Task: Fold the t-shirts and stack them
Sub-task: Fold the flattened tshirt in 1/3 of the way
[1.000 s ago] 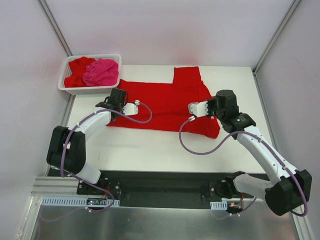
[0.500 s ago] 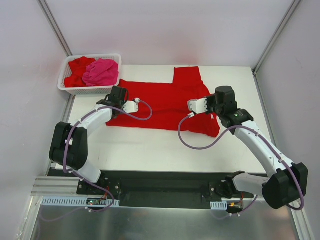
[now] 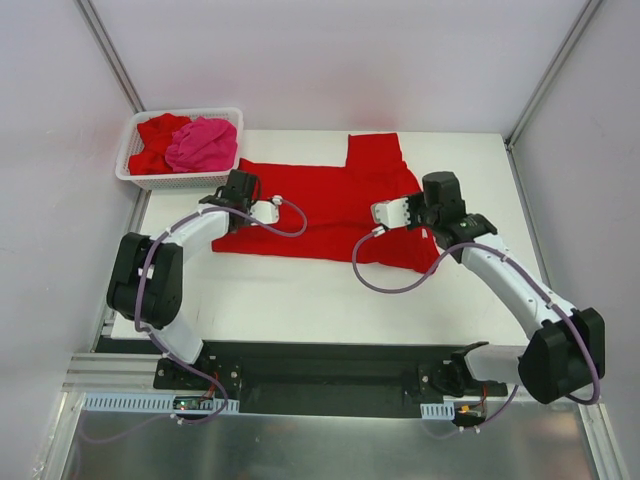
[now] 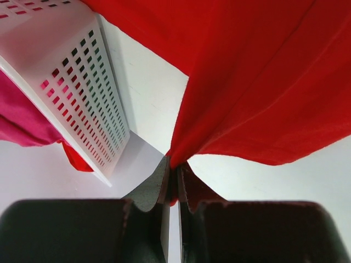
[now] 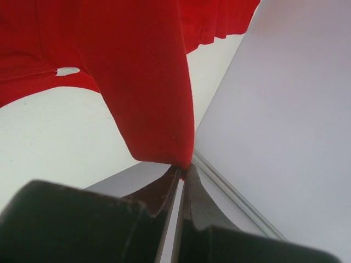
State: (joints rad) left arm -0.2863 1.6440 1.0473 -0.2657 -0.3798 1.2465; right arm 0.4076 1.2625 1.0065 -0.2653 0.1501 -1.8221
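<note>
Shifted up-frame: left gripper (image 4: 173, 167) and right gripper (image 5: 184, 171), each clamped on red t-shirt (image 3: 330, 205) edge; the pinch itself is hidden in top view.

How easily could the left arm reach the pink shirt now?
Probably not yet: the pink shirt lies close by in the basket, nothing between, but the left gripper is shut on the red t-shirt.

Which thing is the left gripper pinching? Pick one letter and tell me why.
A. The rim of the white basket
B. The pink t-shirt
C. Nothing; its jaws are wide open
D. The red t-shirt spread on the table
D: the left wrist view shows the left gripper shut on a bunched edge of the red t-shirt, clear of the basket.
</note>
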